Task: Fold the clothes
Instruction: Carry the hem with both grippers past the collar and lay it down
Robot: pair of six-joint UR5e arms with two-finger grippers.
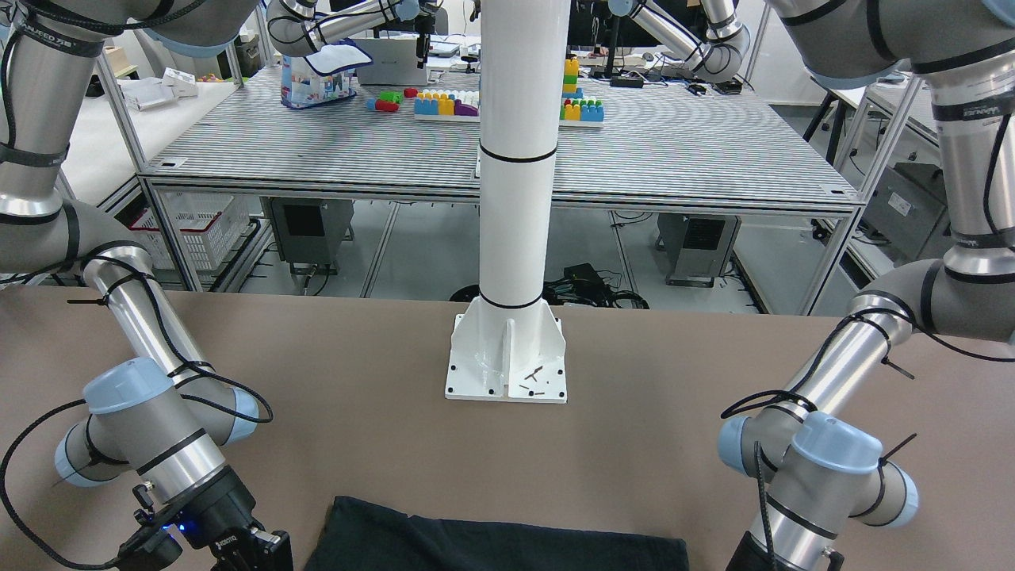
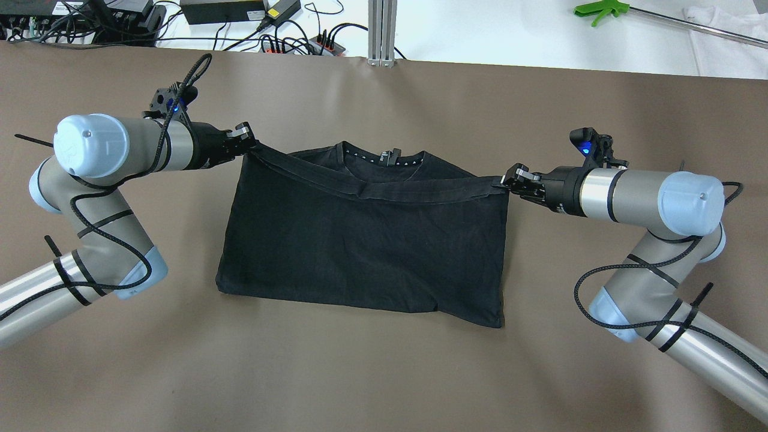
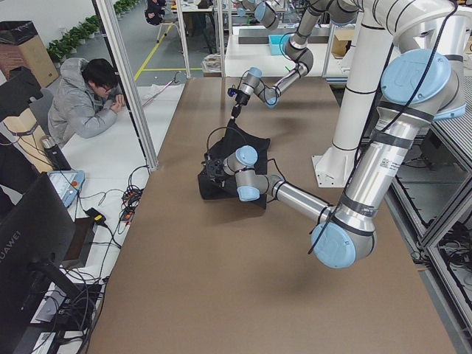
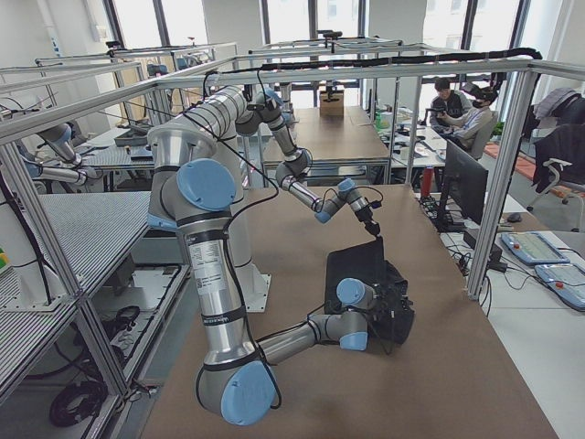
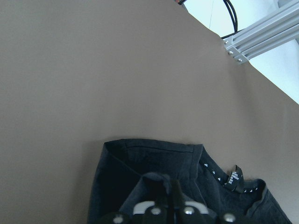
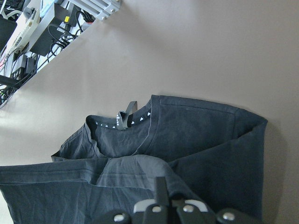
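The clothes, a single black garment, are spread on the brown counter between the two arms, with the collar turned toward the far edge. The left tool is clenched on the garment's far left corner, and the right tool is clenched on its far right corner. A hemmed edge is held raised between them as a slightly sagging band that crosses the cloth just nearer than the collar. The near part of the garment slopes up from the counter to the raised edge, its near edge running a little askew. In the left wrist view the fabric is seen gathered up into the closed fingers of the tool. In the right wrist view a fold of cloth is likewise drawn into the closed tool. In the front-facing view the garment is seen at the bottom edge, well apart from the white pillar.
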